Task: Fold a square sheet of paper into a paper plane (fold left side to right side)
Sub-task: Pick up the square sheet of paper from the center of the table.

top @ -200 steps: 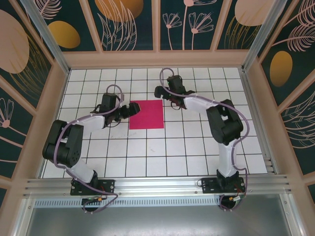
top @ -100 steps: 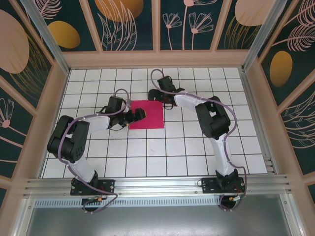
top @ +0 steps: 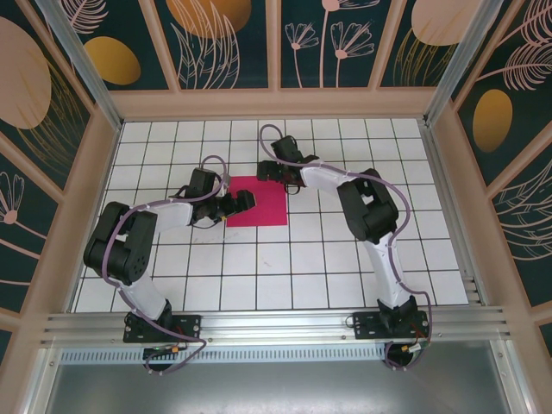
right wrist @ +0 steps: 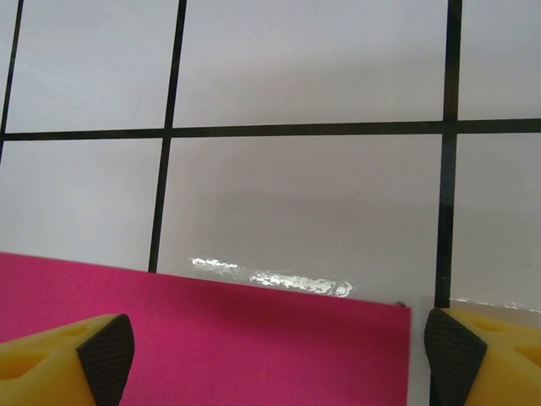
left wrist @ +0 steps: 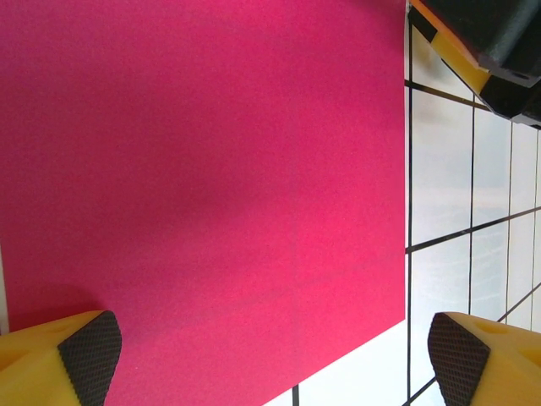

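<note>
**A:** One sheet only. Where was the square sheet of paper?

**B:** It lay flat on the table, nearer the far edge than the near one and about midway between the left and right edges.

**A:** And the left gripper?

**B:** It was low over the sheet's left edge, fingers spread wide, pinching nothing.

**A:** The right gripper?

**B:** It was at the sheet's far edge, by the far-left corner. Its fingers were spread too, with the paper's edge lying loose between them.

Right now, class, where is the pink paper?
Top view: the square sheet of paper lies flat, left of centre, left gripper over its left edge, right gripper at its far edge.
</note>
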Controlling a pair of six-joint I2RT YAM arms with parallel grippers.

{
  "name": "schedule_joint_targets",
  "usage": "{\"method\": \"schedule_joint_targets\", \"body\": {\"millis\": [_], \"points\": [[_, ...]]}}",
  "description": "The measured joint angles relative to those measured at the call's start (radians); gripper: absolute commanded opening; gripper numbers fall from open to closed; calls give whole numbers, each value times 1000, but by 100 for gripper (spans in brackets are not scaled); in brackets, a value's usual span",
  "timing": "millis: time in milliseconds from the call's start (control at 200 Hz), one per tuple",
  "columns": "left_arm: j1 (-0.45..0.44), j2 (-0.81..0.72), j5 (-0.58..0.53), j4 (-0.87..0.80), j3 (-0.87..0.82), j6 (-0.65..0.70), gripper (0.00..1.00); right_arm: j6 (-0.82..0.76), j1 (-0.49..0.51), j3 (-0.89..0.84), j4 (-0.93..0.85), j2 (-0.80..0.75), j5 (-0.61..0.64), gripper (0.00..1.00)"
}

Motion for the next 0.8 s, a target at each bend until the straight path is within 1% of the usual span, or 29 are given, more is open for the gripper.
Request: {"method": "schedule_joint_targets", "body": {"millis": [400, 570, 721, 801], "points": [[0, 3, 0, -7, 6, 0, 96, -24, 37, 2, -19, 0, 0, 90], [0, 3, 0, -7, 6, 0, 96, -31, 42, 2, -26, -1, -17, 80], [0, 2, -2, -7, 6, -1, 96, -45, 50, 2, -44, -6, -82, 71], [0, 1, -5, -7, 6, -1, 96, -47, 60, -3, -49, -8, -116, 63]]}}
